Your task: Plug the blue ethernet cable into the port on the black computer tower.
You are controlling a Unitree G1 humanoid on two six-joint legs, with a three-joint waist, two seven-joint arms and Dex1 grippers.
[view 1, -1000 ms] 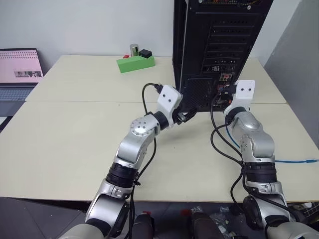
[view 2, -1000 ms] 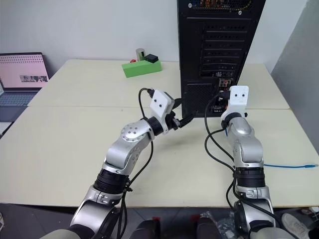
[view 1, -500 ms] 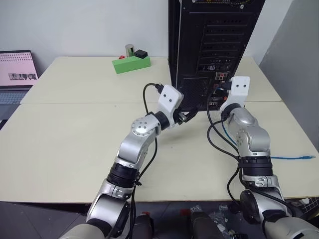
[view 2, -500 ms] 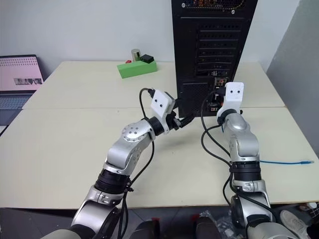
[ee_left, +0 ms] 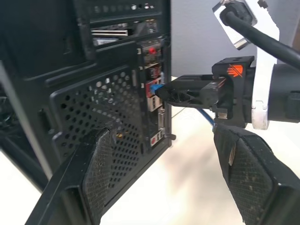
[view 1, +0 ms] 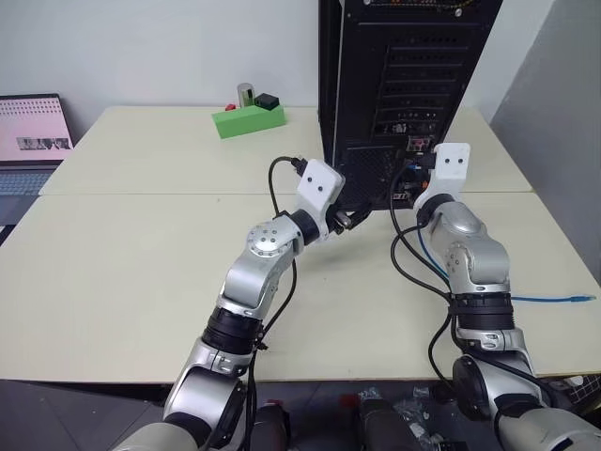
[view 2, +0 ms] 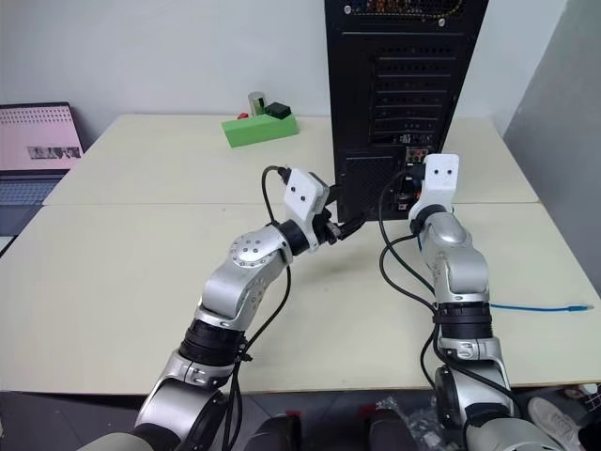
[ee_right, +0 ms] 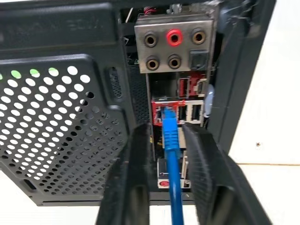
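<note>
Standing upright on the pale tabletop [view 1: 141, 235], the tall black metal computer tower [view 1: 404, 75] has the thin bright blue ethernet cable [ee_right: 171, 154] seated in a port on its rear socket strip. The right gripper [ee_right: 166, 140] brackets the plug, its black fingers [ee_right: 136, 164] parted either side, apart from the cord. The left gripper [ee_left: 164, 164] hangs spread and empty beside the mesh vent [ee_left: 98, 117].

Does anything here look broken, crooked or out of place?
Nothing stands out. The blue ethernet cable runs straight into a port on the black computer tower, between the right gripper fingers, and the tower stands upright on the table.
</note>
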